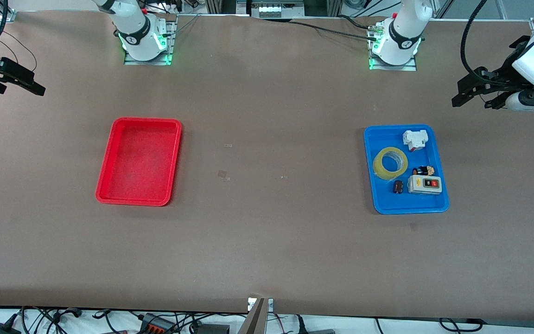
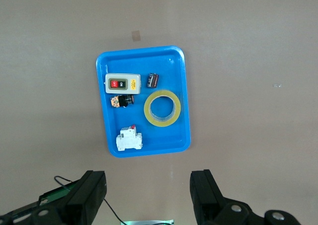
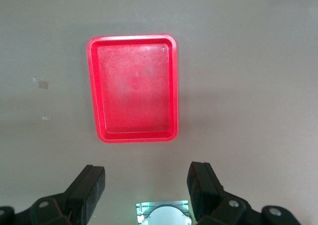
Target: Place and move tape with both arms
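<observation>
Both my grippers hang high and wide apart, 1 at each end of the table, with the tape lying in the blue tray.

My left gripper (image 1: 473, 95) hovers over bare table at the left arm's end, fingers (image 2: 92, 192) spread with nothing between them; my right gripper (image 1: 21, 81) hovers over the right arm's end, fingers (image 3: 89, 187) likewise spread. The tape (image 1: 390, 163) lies flat in the blue tray (image 1: 408, 208), touching the rim on the side toward the red tray (image 1: 139, 160), with a white breaker (image 1: 415, 139), a grey switch box (image 1: 425, 184) and 2 small dark parts (image 1: 398, 186) near it. Open brown table (image 1: 271, 232) runs between the 2 trays and around each one.
</observation>
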Action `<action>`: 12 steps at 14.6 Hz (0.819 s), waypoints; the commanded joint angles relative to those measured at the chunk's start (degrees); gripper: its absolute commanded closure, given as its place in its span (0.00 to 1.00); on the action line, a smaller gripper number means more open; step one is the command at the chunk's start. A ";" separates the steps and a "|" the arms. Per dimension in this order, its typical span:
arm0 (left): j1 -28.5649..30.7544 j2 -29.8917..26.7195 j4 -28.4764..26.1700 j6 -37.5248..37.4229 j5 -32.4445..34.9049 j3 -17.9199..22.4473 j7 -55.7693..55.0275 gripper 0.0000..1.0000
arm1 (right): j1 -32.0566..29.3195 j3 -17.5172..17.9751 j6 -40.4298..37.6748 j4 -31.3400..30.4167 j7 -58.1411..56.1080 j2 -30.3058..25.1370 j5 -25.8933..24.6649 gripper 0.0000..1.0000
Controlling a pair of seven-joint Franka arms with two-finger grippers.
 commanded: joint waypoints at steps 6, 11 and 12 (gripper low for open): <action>0.39 -1.46 -0.69 -0.28 -0.39 -0.14 0.92 0.00 | -0.35 -0.21 0.43 0.04 -2.99 -0.60 -0.47 0.01; 0.48 -1.10 -0.42 -4.58 -0.92 0.56 1.01 0.00 | -0.61 -0.30 0.34 -0.14 -3.09 -0.69 -0.73 0.01; 1.26 -1.02 -0.51 -5.90 -0.92 0.65 0.92 0.00 | -0.78 -0.30 0.34 -0.14 -3.00 -0.69 -0.73 0.01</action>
